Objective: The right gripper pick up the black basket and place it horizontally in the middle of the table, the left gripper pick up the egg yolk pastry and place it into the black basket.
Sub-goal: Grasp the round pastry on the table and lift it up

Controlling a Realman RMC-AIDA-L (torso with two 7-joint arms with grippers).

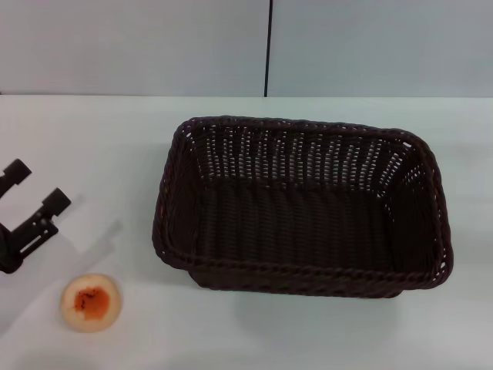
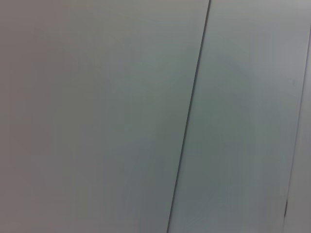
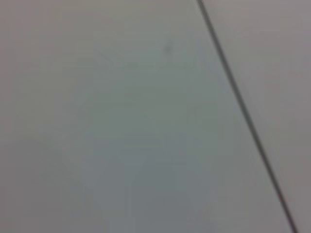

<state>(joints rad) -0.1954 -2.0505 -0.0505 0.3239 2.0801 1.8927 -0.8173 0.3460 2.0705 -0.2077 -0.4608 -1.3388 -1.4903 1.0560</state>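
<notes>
Hovering at the tabletop's [image 1: 115, 154] left edge, left gripper [image 1: 37, 185] fingers spread wide, empty; egg yolk pastry [image 1: 91, 302] nearby, black basket [image 1: 300, 208] centre.

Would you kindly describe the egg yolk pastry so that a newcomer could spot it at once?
Start from the black basket sitting on the white table. Look toward the robot's left and nearer edge, just below the open left gripper. There lies the egg yolk pastry, the only small, round, pale thing, with an orange-red centre.
</notes>
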